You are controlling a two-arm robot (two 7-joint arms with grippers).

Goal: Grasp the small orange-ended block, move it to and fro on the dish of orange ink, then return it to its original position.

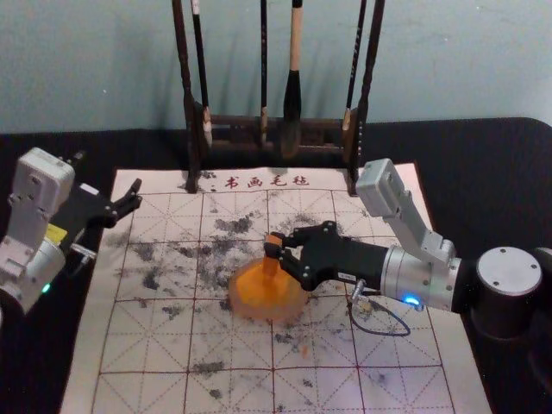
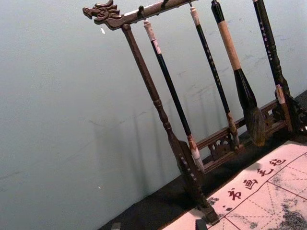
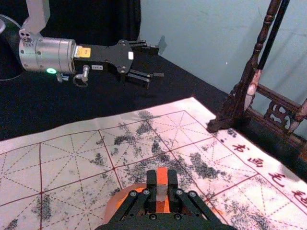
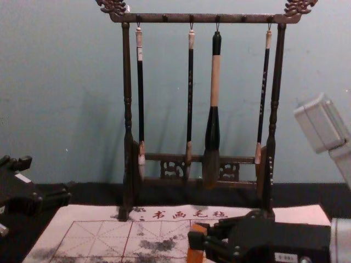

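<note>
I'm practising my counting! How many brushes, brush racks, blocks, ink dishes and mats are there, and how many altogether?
Brushes: 4
Brush rack: 1
Orange-ended block: 1
Ink dish: 1
Mat: 1
Total: 8

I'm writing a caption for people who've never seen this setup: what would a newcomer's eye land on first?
Probably the dark wooden rack at the mat's far edge, hung with four brushes, one far thicker than the rest. Then the dish of bright orange ink near the mat's middle, where the right gripper holds an orange-ended block.
</note>
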